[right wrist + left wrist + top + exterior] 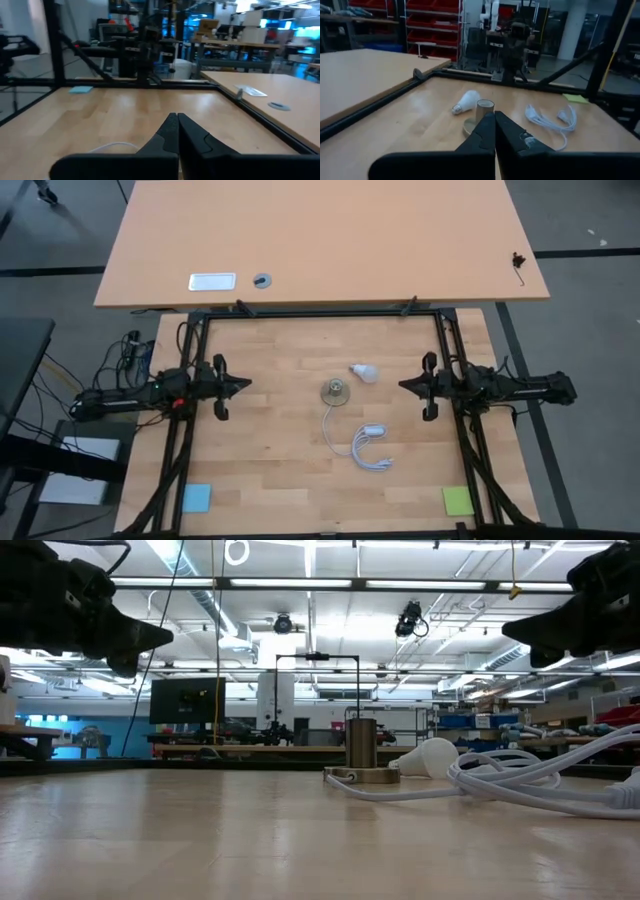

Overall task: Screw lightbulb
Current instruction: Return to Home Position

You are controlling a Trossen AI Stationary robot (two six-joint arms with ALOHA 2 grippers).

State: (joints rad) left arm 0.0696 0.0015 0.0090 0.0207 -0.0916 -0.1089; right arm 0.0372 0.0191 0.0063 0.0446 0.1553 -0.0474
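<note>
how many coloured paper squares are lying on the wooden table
2. A blue paper square lies in the light wooden table's lower left corner in the high view, a yellow-green paper square in its lower right corner. None seems hidden.

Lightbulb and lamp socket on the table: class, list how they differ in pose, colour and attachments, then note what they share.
The lightbulb lies on its side; the lamp socket stands upright on its round base. The lightbulb is frosted white; the lamp socket is golden metal. A white cable runs from the lamp socket; the lightbulb has none. Both rest on the table, between the left gripper and right gripper, held by neither.
</note>
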